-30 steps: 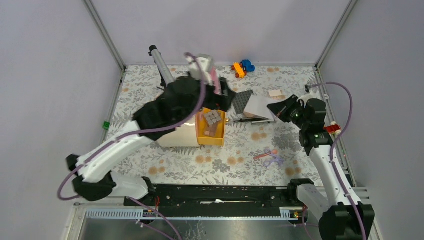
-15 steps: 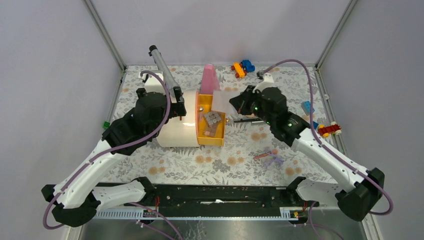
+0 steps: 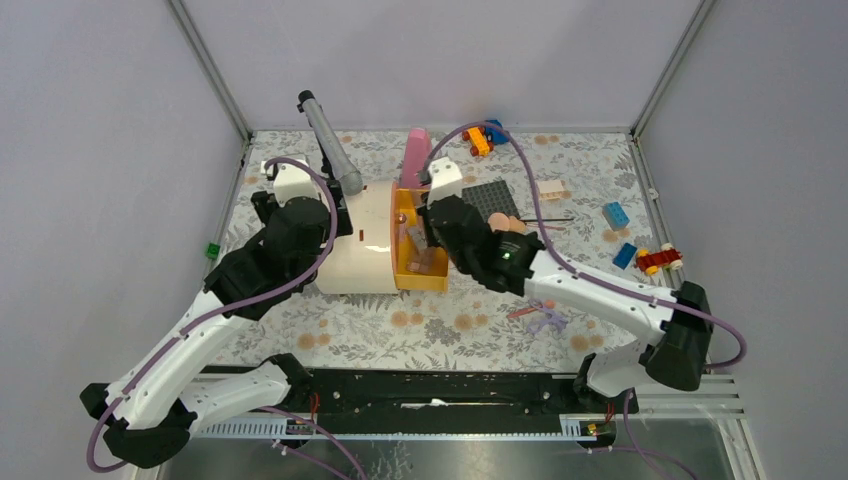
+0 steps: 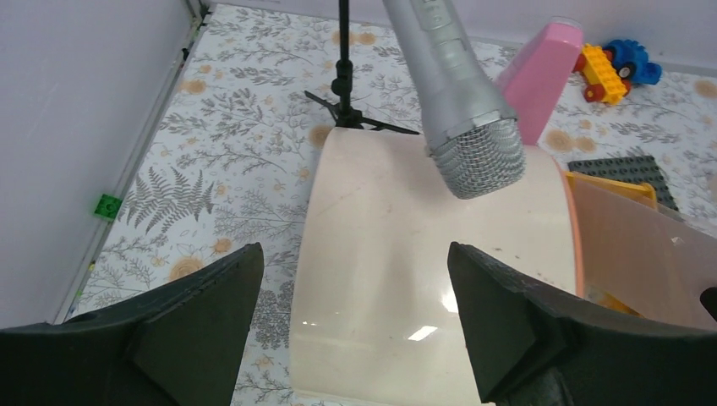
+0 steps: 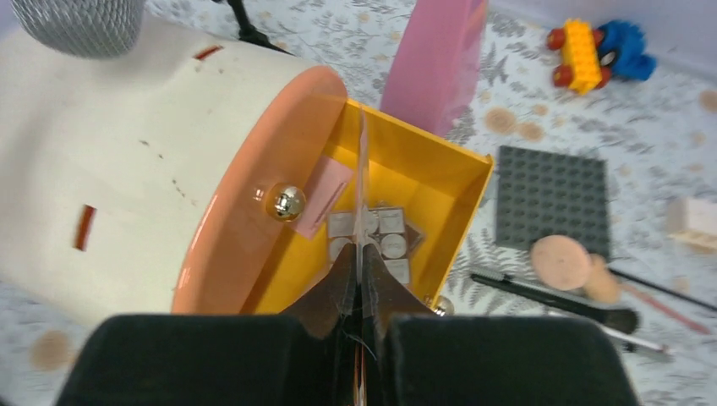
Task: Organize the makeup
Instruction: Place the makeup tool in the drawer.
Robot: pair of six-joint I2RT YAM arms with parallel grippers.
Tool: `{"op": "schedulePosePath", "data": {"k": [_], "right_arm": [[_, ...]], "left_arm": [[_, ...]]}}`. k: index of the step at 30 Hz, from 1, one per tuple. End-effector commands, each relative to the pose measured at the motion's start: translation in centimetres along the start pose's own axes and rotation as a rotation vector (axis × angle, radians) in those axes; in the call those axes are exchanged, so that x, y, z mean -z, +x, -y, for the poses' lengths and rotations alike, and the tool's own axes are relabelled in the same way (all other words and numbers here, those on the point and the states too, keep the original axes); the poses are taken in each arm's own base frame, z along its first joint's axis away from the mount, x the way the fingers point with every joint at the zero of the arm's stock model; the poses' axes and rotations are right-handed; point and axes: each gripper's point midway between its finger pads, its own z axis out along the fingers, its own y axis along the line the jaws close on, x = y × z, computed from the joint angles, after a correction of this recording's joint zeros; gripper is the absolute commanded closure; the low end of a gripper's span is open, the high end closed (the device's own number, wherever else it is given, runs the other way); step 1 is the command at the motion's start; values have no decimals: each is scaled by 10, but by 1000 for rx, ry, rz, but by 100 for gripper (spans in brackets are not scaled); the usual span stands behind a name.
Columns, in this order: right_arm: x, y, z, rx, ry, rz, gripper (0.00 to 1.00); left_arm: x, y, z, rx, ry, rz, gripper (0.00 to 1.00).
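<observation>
My right gripper (image 5: 362,254) (image 3: 428,226) is shut on a thin translucent peach sheet (image 4: 634,245), held edge-on over the yellow tray (image 5: 440,161) (image 3: 440,281) of the cream rounded case (image 3: 352,255) (image 4: 406,254). In the tray lie a grey eyeshadow palette (image 5: 391,245) and a flat pink piece (image 5: 321,199). The round peach puff (image 5: 561,260), the sponge (image 5: 602,283) and thin brushes (image 5: 550,296) rest on the table right of the tray. My left gripper (image 4: 353,254) (image 3: 345,218) hangs open over the case, holding nothing.
A silver microphone (image 4: 457,101) (image 3: 328,145) on a stand leans over the case. A tall pink cone bottle (image 3: 417,158) stands behind the tray. A dark studded plate (image 3: 495,198), toy bricks (image 3: 484,135) (image 3: 616,214) (image 3: 660,260) and a pale block (image 3: 551,187) lie to the right.
My right arm swung from the right side across to the yellow tray with the sheet. The left arm drew back from the tray to the case's left, and its jaws widened.
</observation>
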Motion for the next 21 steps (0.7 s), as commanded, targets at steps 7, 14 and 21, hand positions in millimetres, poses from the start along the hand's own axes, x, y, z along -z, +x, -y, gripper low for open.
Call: {"op": "schedulePosePath", "data": {"k": [7, 14, 21], "right_arm": [[-7, -13, 8, 460, 217, 94, 96], [-12, 1, 6, 542, 193, 96, 91], [-18, 17, 8, 643, 201, 59, 90]], "left_arm": [[-5, -5, -24, 58, -93, 69, 9], [-10, 3, -28, 49, -105, 64, 9], [-11, 4, -30, 55, -104, 63, 9]]}}
